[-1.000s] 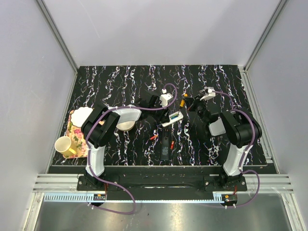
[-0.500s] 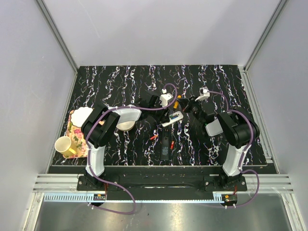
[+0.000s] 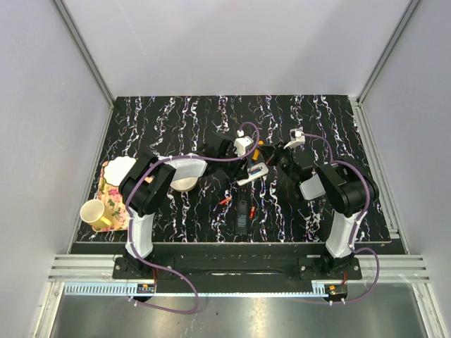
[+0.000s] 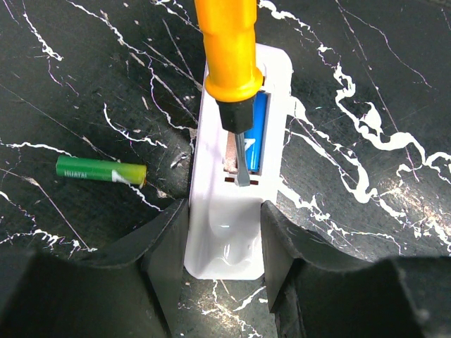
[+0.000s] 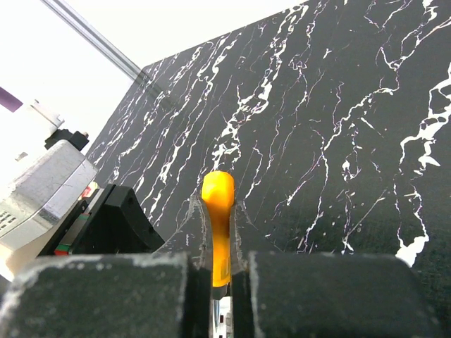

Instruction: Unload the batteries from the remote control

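Observation:
The white remote control (image 4: pixel 236 176) lies slot-up on the black marbled table, and my left gripper (image 4: pixel 225 215) is shut on its near end, one finger against each side. A blue battery (image 4: pixel 259 134) sits in the slot. The green battery (image 4: pixel 101 171) lies loose on the table left of the remote. My right gripper (image 5: pixel 220 227) is shut on an orange-handled screwdriver (image 5: pixel 218 211). Its flat blade (image 4: pixel 242 158) reaches down into the slot beside the blue battery. From above, the remote (image 3: pixel 253 172) lies between the two wrists.
A black oblong piece (image 3: pixel 242 215) and two small red bits (image 3: pixel 225 201) lie in front of the remote. A white bowl (image 3: pixel 184 184) sits under the left arm. At the left edge are a yellow mug (image 3: pixel 94 213) and a floral cloth (image 3: pixel 111 197).
The right arm has swung left with the orange screwdriver, bringing it over the remote. The left gripper has held its place on the remote.

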Controlling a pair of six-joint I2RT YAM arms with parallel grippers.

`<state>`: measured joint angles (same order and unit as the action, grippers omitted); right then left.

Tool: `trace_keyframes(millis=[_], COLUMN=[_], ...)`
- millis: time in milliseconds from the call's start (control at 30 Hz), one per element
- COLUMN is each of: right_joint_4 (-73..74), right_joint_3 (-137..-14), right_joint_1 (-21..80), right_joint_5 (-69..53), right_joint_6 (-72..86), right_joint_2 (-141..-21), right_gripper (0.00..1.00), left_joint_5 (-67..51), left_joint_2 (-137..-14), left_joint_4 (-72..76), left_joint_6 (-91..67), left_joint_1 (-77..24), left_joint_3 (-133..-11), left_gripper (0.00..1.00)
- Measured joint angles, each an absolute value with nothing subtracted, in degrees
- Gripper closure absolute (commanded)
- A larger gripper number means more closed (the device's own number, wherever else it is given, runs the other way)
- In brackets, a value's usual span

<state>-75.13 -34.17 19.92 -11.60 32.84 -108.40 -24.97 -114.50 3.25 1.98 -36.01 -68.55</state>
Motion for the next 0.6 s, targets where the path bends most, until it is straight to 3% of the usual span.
trace_keyframes(millis=[100, 167, 400, 600], right_joint_4=[-75.1, -75.1, -75.1, -75.2], right_joint_3=[-34.2, -34.2, -33.1, -31.8], right_joint_1=[19.9, 19.9, 19.9, 19.9], right_joint_5=[-11.5, -11.4, -10.9, -10.1], right_joint_6=[32.1, 31.7, 30.4, 27.1], right_joint_2=[-108.3, -108.1, -103.9, -98.4], right_gripper=[1.0, 1.0, 1.0, 1.0], left_joint_5=[-25.0, -25.0, -24.3, -24.2], left_joint_2=[-114.5, -114.3, -112.5, -107.0], left_joint_4=[3.2, 3.2, 3.5, 4.1], left_joint_6=[2.0, 2.0, 1.7, 1.0], left_joint_1=[-36.0, -36.0, -36.3, -36.7], left_joint_3=[-68.6, -68.6, -67.4, -66.0], left_gripper=[0.99, 0.91, 0.41, 0.33])
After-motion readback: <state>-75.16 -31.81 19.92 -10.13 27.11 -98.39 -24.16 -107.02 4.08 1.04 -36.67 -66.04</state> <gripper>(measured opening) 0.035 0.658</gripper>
